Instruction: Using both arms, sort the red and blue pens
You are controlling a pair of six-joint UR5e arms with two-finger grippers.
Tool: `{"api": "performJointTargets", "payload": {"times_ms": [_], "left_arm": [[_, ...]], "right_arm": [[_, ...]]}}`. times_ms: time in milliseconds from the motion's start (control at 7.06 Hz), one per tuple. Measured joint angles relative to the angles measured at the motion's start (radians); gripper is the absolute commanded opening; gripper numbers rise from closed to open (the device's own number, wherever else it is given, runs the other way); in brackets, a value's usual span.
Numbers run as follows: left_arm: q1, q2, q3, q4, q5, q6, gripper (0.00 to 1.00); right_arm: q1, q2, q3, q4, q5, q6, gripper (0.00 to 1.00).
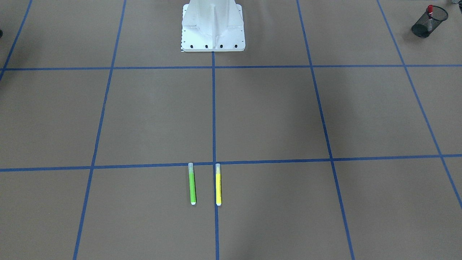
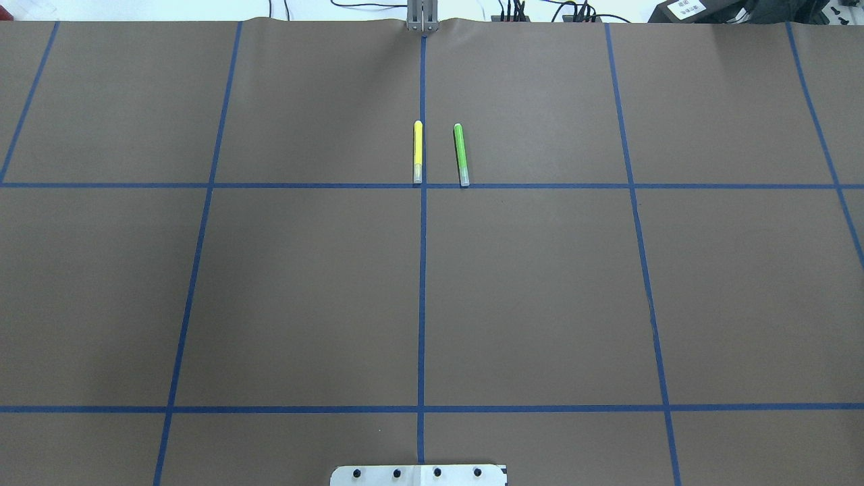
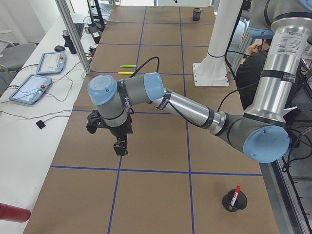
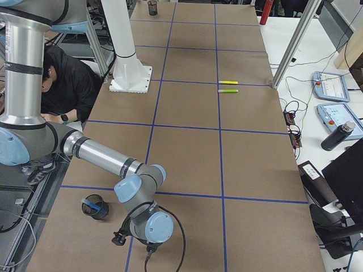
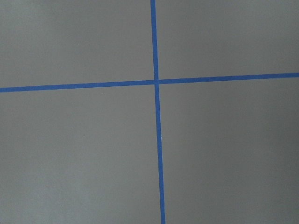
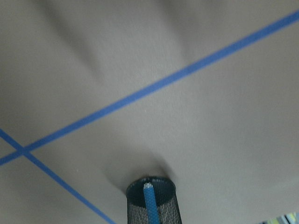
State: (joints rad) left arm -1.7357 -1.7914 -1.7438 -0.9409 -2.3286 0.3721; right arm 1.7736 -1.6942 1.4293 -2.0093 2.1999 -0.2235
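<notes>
Standing in a mesh cup (image 1: 427, 27) at the tabletop's (image 1: 274, 112) left end, the red marker (image 1: 429, 11) looks sorted; the blue pen (image 6: 150, 203) stands in a second cup (image 6: 167, 207) at the right end. The green pen (image 1: 192, 187) and yellow pen (image 1: 218, 186) lie side by side, apart from both cups. Sorting seems finished. The jaws of the left gripper (image 3: 119, 146) are apart; whether those of the right gripper (image 4: 136, 242) are apart, I cannot tell.
</notes>
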Motion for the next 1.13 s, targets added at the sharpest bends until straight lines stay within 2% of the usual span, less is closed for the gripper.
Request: {"api": "performJointTargets", "payload": {"times_ms": [283,425,566,850,1133], "left_arm": [[0.006,0.018,0.003,-0.091,0.001,-0.001,1.0],[0.012,0.026,0.008,-0.128,-0.001,-0.001,1.0],[0.023,0.032,0.009,-0.161,-0.003,-0.001,1.0],[0.062,0.036,0.01,-0.245,-0.005,-0.016,1.0],[0.126,0.032,0.006,-0.324,-0.007,-0.173,1.0]], "right_arm": [[-0.009,0.046,0.006,0.277,0.056,0.106,1.0],[-0.011,0.071,0.014,0.375,0.09,0.128,1.0],[-0.012,0.087,0.036,0.425,0.134,0.136,1.0],[-0.013,0.088,0.135,0.451,0.203,0.139,1.0],[-0.06,0.113,0.178,0.453,0.2,0.222,1.0]]}}
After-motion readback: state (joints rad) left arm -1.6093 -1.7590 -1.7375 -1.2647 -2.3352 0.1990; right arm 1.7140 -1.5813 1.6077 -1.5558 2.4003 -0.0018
